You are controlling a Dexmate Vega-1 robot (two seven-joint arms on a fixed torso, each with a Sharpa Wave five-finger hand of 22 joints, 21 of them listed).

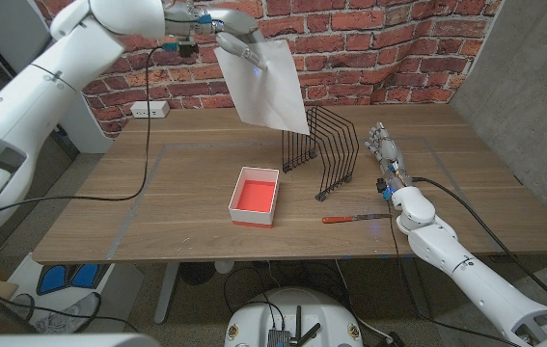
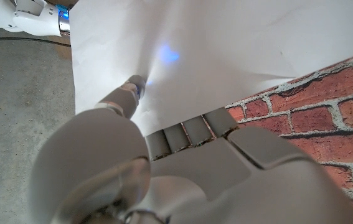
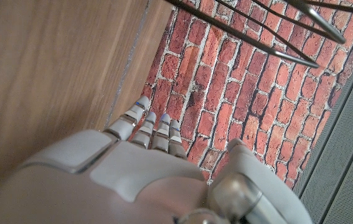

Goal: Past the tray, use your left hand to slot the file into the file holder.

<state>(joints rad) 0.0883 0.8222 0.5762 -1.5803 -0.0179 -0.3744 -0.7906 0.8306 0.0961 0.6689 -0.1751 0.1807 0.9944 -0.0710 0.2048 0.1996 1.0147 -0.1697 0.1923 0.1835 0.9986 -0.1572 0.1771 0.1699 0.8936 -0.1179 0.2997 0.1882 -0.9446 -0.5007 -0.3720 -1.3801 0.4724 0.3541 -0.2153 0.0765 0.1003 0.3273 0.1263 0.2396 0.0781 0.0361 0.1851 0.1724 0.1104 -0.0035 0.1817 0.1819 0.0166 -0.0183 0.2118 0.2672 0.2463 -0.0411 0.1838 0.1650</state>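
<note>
— White paper is seen pinched in the fingers [image 2: 175, 135] of the left hand [image 1: 237, 37]; the file [image 1: 265, 85] is held by the middle of its upper edge, and in the left wrist view the thumb is pressed against the sheet's face.

— And where is the file kept?

— It is held in the air, tilted, above the far middle of the wooden table [image 1: 157, 183]. Its lower corner hangs just over the black wire file holder [image 1: 321, 154]; whether paper and wire touch cannot be told from the head view, though a small gap seems likely.

— How is the other hand found?

— The right hand [image 1: 385, 149] is seen at the table's right side, near the file holder, fingers straight and close together, nothing held. It appears to stand on its edge.

— What else is laid out?

— A white tray [image 1: 255, 197] with a red inside is placed nearer the robot than the file holder, just to its left. A red-handled tool [image 1: 353, 219] lies on the wood between the tray and the right arm. A brick wall [image 1: 369, 39] is seen behind.
</note>
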